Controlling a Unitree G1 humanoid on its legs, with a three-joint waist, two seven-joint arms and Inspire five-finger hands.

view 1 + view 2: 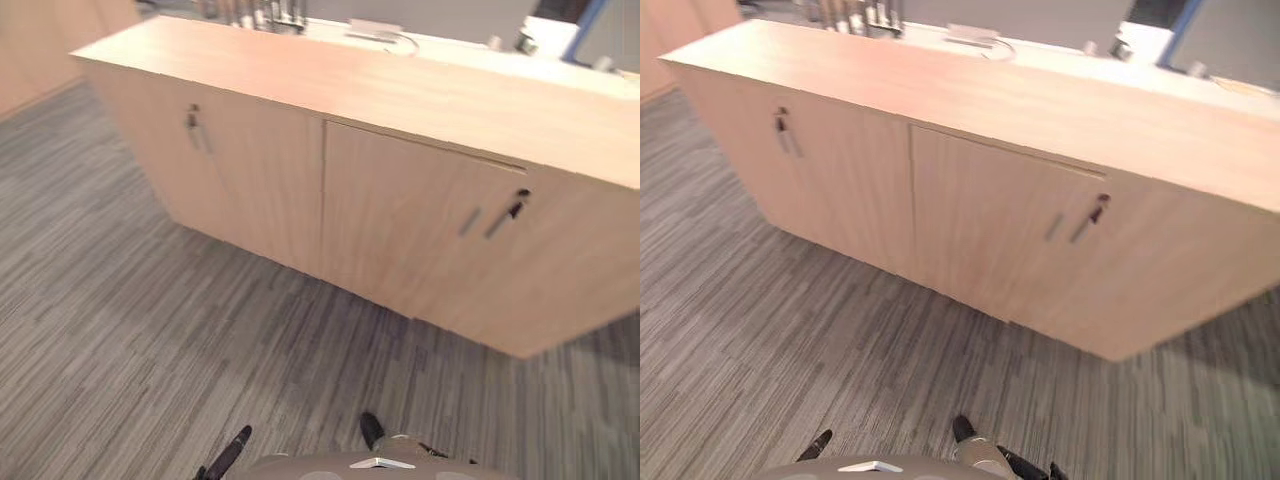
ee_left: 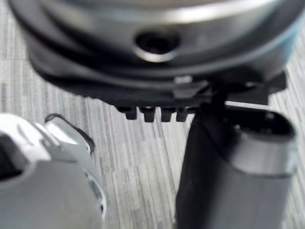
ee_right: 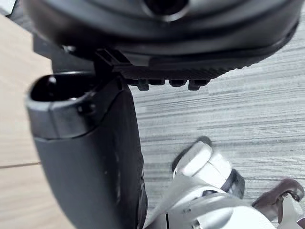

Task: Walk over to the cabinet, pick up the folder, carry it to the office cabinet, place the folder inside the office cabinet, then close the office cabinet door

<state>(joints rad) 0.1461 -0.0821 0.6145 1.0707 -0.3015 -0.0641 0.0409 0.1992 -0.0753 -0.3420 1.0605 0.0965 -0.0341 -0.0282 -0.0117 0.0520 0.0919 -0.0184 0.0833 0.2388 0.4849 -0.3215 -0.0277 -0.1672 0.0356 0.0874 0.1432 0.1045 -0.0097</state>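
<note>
A low light-wood cabinet (image 1: 400, 95) stands across the upper half of the eye views, a short way ahead over the carpet. Its doors look shut, with dark handles at the left and at the right. The cabinet top is bare. My left hand (image 2: 143, 81) hangs over the carpet with its thumb (image 2: 228, 167) straight, and it holds nothing. My right hand (image 3: 157, 52) hangs beside the cabinet's wood, thumb (image 3: 90, 157) straight, also holding nothing.
Grey striped carpet (image 1: 130, 340) spreads between me and the cabinet. A wooden panel (image 1: 40, 45) stands at the far left. Behind the cabinet a pale desk carries a flat light item (image 1: 375, 30), small bottles (image 1: 250, 12) and a blue-and-white object (image 1: 560, 30).
</note>
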